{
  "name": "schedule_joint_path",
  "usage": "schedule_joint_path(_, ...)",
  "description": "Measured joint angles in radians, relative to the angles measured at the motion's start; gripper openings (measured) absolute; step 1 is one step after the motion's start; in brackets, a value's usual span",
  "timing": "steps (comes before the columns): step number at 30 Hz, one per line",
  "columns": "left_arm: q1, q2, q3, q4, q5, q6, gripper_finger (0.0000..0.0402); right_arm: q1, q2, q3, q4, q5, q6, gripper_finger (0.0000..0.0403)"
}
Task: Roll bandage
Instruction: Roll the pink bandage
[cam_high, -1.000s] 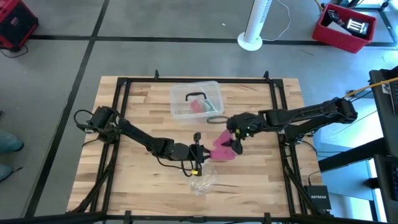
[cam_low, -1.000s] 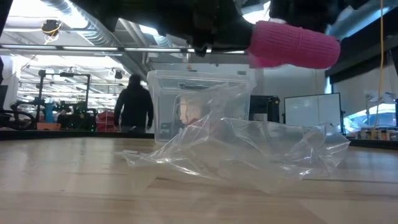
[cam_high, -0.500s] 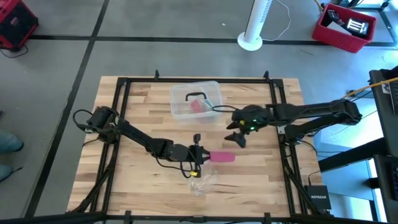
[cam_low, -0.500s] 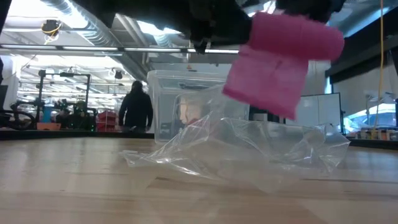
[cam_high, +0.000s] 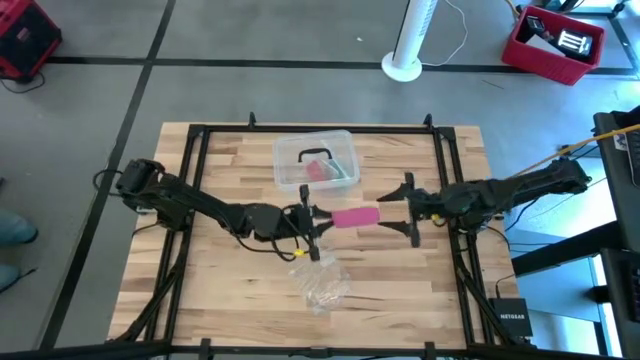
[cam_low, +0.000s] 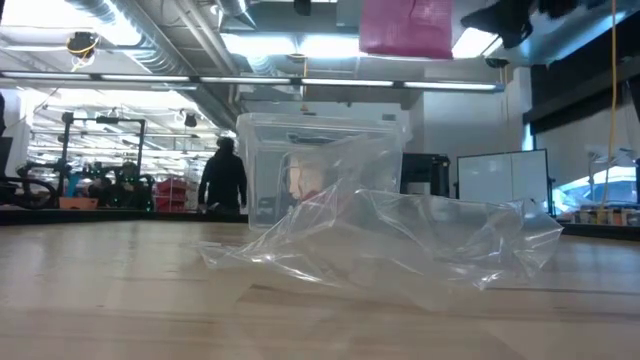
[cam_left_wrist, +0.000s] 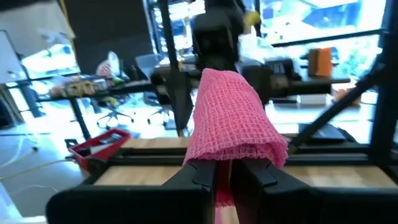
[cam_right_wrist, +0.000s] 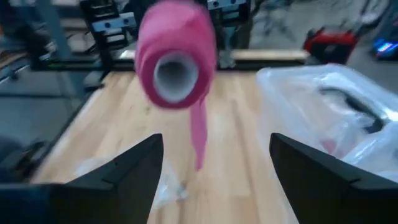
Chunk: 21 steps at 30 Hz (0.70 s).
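The bandage now hangs in the air over the middle of the table, held out level as a pink roll in front of the left gripper, whose fingers are pressed together on a strip of its fabric. A second ago the right gripper sat right against the roll and a loose flap drooped from it; half a second ago that gripper had already let go and backed off, and the roll lay lower, nearer the crumpled plastic wrapper. Since then the left arm has carried the roll up and toward the clear plastic box, and the right gripper has swung round so that it faces the roll's open end from just beside it, fingers spread wide with nothing between them. From the right wrist the hollow core looks straight at the camera, with a short tail of bandage hanging under it. The low view shows the roll near the top of the frame, clear of the wrapper below. My reading is that most of the strip is wound, and that the right gripper is lined up to retake the roll or tuck the tail; the loose tail could unwind if it is left.
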Motion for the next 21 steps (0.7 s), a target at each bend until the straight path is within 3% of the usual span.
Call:
schedule_joint_path(6, 0.033, 0.002, 0.0, 0.008, 0.013, 0.008, 0.0021, -0.033, 0.079, -0.116, 0.307, 0.022, -0.056, 0.0298)
schedule_joint_path(13, 0.034, 0.002, -0.001, 0.04, 0.066, 0.011, 0.0021, -0.099, 0.196, -0.12, 0.459, -0.047, -0.153, 0.026)
schedule_joint_path(17, 0.023, 0.002, -0.001, 0.041, 0.066, 0.011, 0.0021, -0.102, 0.213, -0.116, 0.502, -0.059, -0.232, 0.0179)
schedule_joint_path(21, 0.008, 0.002, 0.0, 0.052, 0.067, 0.011, 0.0021, -0.102, 0.193, -0.095, 0.458, -0.065, -0.266, 0.0045)
